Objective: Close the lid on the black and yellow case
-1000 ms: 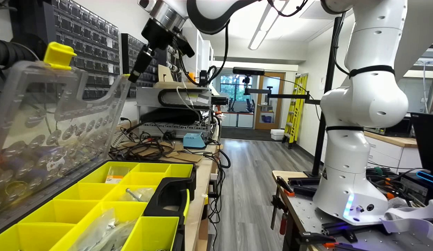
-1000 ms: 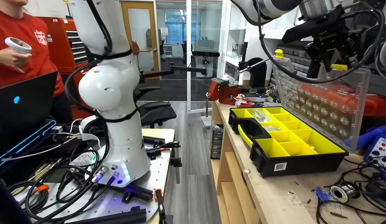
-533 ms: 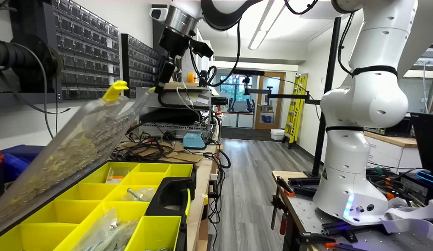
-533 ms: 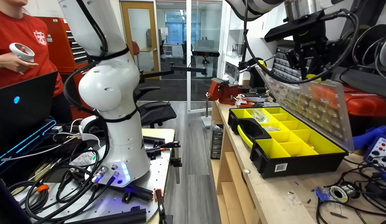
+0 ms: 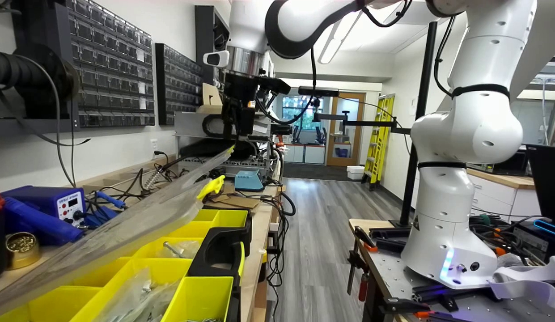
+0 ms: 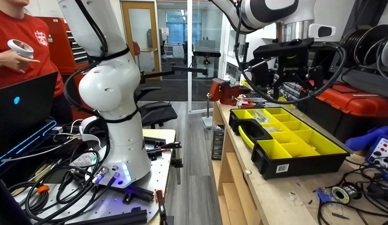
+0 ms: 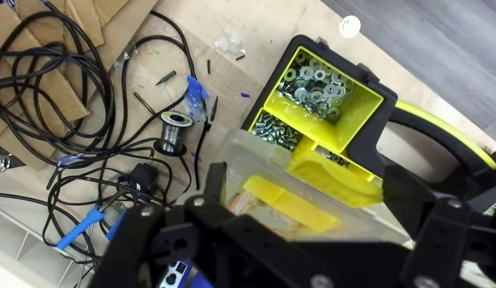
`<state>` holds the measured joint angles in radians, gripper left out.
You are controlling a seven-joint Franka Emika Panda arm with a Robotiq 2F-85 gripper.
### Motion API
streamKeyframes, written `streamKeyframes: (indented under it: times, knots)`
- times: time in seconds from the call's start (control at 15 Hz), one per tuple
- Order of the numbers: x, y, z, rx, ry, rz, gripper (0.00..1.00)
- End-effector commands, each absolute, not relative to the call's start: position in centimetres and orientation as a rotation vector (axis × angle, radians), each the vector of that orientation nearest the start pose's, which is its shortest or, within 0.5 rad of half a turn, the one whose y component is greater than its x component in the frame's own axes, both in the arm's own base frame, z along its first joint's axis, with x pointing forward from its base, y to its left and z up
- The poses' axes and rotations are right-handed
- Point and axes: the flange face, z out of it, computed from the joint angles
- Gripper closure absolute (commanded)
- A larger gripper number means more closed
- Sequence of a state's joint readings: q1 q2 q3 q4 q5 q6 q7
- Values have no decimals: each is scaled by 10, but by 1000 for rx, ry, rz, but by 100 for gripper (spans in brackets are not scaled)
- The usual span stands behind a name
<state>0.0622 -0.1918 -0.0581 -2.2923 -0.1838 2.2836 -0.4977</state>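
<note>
The clear lid (image 5: 125, 228) slants low over the black and yellow case (image 5: 201, 264) in an exterior view, its free edge still raised. A yellow latch (image 5: 210, 185) juts from that edge. My gripper (image 5: 237, 136) points down just above the lid's far corner; contact cannot be told there. Seen from the wrist, the gripper (image 7: 305, 170) is open, with the lid (image 7: 251, 158) and a yellow latch (image 7: 335, 178) below and between the spread fingers. In an exterior view, the gripper (image 6: 297, 90) hangs behind the case (image 6: 303, 167), where the lid is hard to make out.
Behind the case stand a red-topped toolbox (image 6: 359, 100) and a blue soldering station (image 5: 58, 205). Black cables and a solder spool (image 7: 174, 132) lie on the bench beside it. Dark drawer cabinets (image 5: 112, 67) hang on the wall. A red vise (image 6: 225, 90) is farther along.
The lid has swung down from nearly upright to a low slant over the case. My gripper has come down and toward the case's front, turned vertical, and its fingers have spread apart.
</note>
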Motion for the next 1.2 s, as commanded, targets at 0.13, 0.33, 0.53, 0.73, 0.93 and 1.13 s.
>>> streamKeyframes:
  times: [0.13, 0.33, 0.53, 0.73, 0.93, 1.13]
  knots:
    - [494, -16, 452, -3137, -1060, -202, 0]
    - [493, -14, 455, -3085, -1069, -190, 0]
    - [486, -2, 469, -2970, -1122, -215, 0]
    - [487, 10, 480, -2891, -1138, -240, 0]
    - [492, 14, 483, -2913, -1101, -227, 0]
    - [495, 14, 476, -2913, -1120, -248, 0]
